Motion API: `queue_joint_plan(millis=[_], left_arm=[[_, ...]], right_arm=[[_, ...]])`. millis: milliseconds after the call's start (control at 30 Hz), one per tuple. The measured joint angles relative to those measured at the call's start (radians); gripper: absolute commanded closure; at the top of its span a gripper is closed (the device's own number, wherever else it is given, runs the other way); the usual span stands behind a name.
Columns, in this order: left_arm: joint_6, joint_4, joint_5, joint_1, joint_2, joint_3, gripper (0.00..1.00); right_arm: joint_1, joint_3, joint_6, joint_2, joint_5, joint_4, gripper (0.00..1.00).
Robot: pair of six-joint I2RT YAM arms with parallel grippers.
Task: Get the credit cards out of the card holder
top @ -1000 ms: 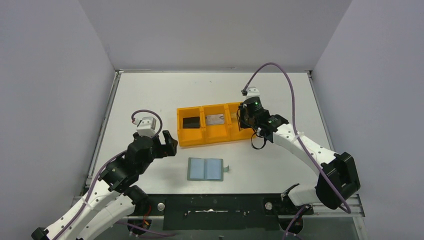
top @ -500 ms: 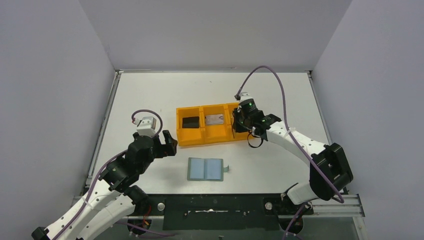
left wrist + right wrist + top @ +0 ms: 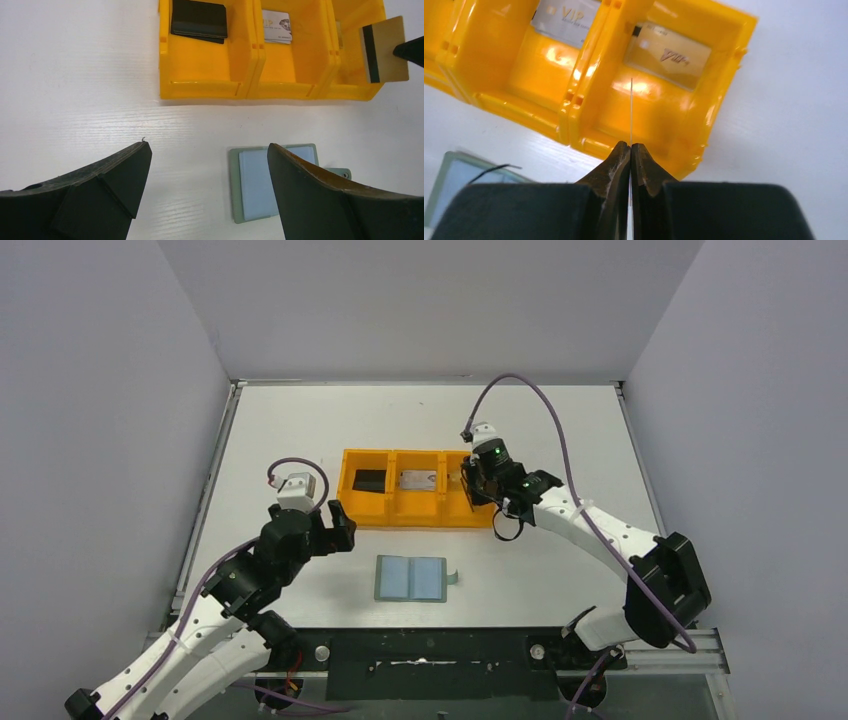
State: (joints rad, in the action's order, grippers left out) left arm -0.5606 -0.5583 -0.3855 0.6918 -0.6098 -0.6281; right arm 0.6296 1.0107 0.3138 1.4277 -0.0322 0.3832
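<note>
Tan credit card (image 3: pixel 387 47) is clenched edge-on in the right gripper (image 3: pixel 630 146) over the orange tray's (image 3: pixel 215 87) right compartment. Card holder (image 3: pixel 410 578) lies open on the counter (image 3: pixel 560 570); left gripper (image 3: pixel 208 146) is released, empty.

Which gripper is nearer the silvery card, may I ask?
Right: the right gripper holds a tan card one compartment from the silvery card; the left gripper hovers off the tray's corner.

The white table (image 3: pixel 300 430) bears an orange tray (image 3: pixel 410 517); apart from it, the card holder (image 3: pixel 411 578) lies open.
</note>
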Motion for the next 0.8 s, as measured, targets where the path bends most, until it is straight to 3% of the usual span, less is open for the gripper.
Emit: queue_joint_plan(millis=[167,367,567,800], left_arm=[[0.000,0.000,0.000,0.000,0.000,0.000,0.12],[0.000,0.000,-0.007,0.000,0.023,0.000,0.12],[0.000,0.000,-0.013,0.000,0.058,0.000,0.12],[0.000,0.000,-0.016,0.000,0.057,0.000,0.12]], right_arm=[[-0.002,-0.018,-0.247,-0.033,-0.048,-0.146,1.00],[-0.009,-0.046,-0.599,-0.019,0.027,-0.266,1.00],[-0.028,-0.023,-0.857,0.069,0.116,-0.258,1.00],[-0.029,-0.005,-1.042,0.135,0.145,-0.220,1.00]])
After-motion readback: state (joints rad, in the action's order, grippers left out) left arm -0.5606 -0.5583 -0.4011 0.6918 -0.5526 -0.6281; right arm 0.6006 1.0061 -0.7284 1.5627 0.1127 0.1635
